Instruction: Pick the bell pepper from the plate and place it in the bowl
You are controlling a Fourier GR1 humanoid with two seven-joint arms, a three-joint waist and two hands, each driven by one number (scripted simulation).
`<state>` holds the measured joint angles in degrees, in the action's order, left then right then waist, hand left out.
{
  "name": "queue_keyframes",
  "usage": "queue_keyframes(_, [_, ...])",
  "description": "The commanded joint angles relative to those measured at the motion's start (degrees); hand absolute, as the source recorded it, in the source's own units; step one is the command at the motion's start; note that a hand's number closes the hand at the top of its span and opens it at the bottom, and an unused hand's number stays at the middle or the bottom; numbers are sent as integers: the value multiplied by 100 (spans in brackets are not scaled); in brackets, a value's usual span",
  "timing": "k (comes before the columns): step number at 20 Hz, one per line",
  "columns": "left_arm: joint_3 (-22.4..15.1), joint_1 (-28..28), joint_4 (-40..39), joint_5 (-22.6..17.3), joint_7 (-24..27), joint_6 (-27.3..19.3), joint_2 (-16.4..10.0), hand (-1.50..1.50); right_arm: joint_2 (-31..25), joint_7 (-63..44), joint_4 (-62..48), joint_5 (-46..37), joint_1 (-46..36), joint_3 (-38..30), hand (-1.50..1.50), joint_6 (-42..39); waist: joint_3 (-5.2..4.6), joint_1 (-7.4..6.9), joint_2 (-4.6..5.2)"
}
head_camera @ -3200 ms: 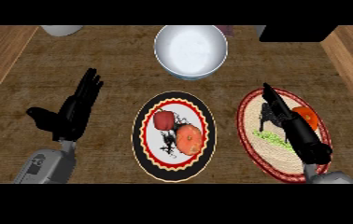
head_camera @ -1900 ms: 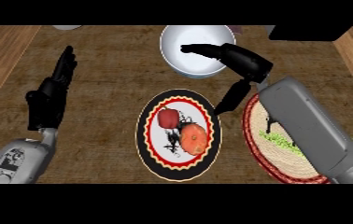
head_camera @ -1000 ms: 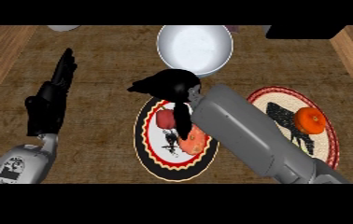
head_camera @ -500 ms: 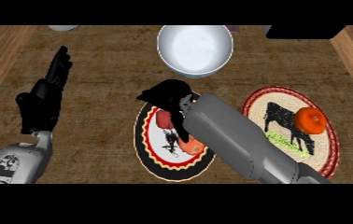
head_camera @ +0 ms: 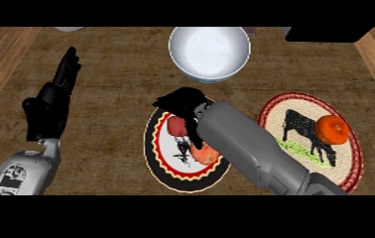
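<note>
A plate (head_camera: pixel 162 158) with a red and black rim lies at the middle of the counter. On it sit a red bell pepper (head_camera: pixel 176 127) and an orange-red piece (head_camera: pixel 208 154) just below it. My right hand (head_camera: pixel 183 101) hovers over the plate's far edge, its fingers (head_camera: pixel 195 131) hanging down between the two pieces and touching the pepper's right side; nothing is gripped. The right forearm hides only the plate's right edge. The white bowl (head_camera: pixel 210 50) stands behind the plate. My left hand (head_camera: pixel 51 105) rests open at the left, fingers up.
A second plate (head_camera: pixel 285 110) with a cow picture lies at the right, holding an orange round fruit (head_camera: pixel 333 129). A dark object (head_camera: pixel 330 32) sits at the back right. Wooden strips border the counter at left (head_camera: pixel 15 48) and right.
My right arm swung from the cow plate past the bowl to the middle plate, and its fingers have lowered beside the pepper. The left hand rose slightly and stays open.
</note>
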<state>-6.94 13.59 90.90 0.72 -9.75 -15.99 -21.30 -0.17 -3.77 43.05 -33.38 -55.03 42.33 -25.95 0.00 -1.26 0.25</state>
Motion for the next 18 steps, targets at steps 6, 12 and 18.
queue_keyframes(6, [264, 261, -356, 40, 73, 369, 31, 0, 16, 493, -623, 42, -156, 692, 150, 502, 0, -67, 25])
queue_keyframes(12, [-31, 18, 145, 301, -89, 182, 372, 0, 15, 1021, -921, -119, 30, 1066, 150, 1271, 3, -127, 30])
queue_keyframes(18, [315, 125, -115, 238, -70, 365, 321, 0, 15, 867, -361, 196, 201, 1185, 150, 1250, 1, -52, 9])
